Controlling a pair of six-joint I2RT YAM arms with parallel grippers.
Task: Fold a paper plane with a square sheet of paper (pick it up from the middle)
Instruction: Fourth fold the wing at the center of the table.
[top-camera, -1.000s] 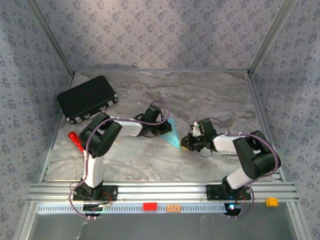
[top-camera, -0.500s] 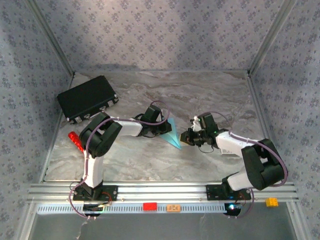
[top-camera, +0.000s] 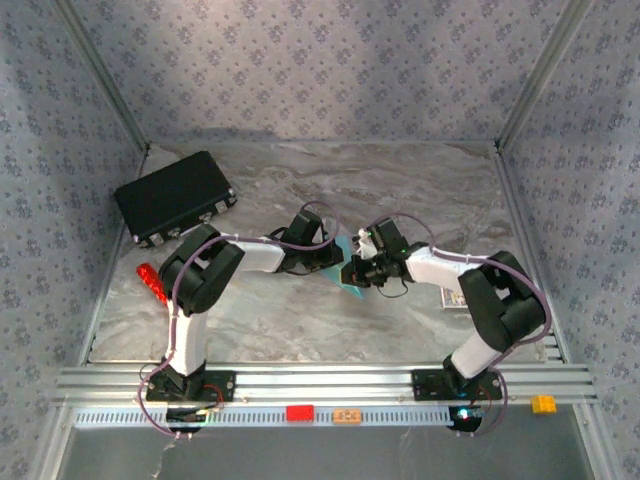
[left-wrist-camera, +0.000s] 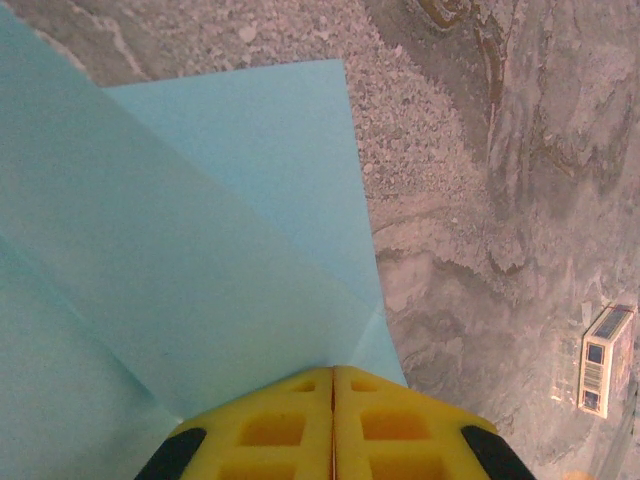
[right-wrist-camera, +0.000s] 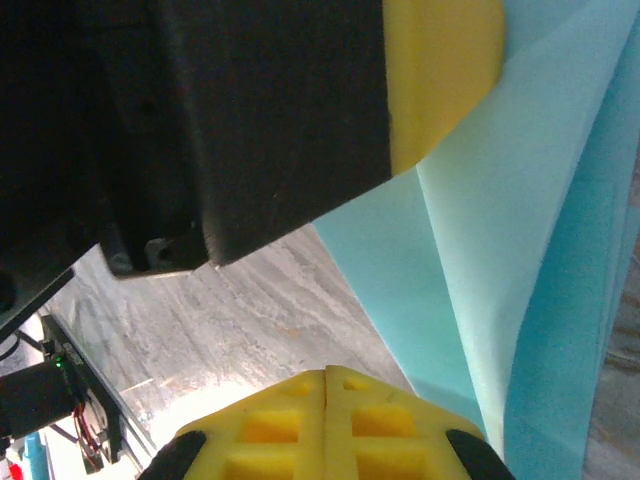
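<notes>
Your left gripper (left-wrist-camera: 333, 385) is pinched closed on the folded corner of the sheet of paper (left-wrist-camera: 200, 250). It holds the sheet at the middle of the table (top-camera: 300, 320), likely to stop the layers springing apart. Your right gripper (right-wrist-camera: 326, 390) is closed too, its yellow foam tips just beside the paper's edge. Whether it has a layer pinched, I cannot tell. The paper is thin, smooth and pale cyan, in flat overlapping layers with sharp straight creases, over a grey marbled top.

robot lab test booth: aluminium frame posts (top-camera: 541, 70), patterned wall panels (top-camera: 320, 70), marble-print tabletop (top-camera: 410, 185), slotted mounting rail (top-camera: 320, 381).
</notes>
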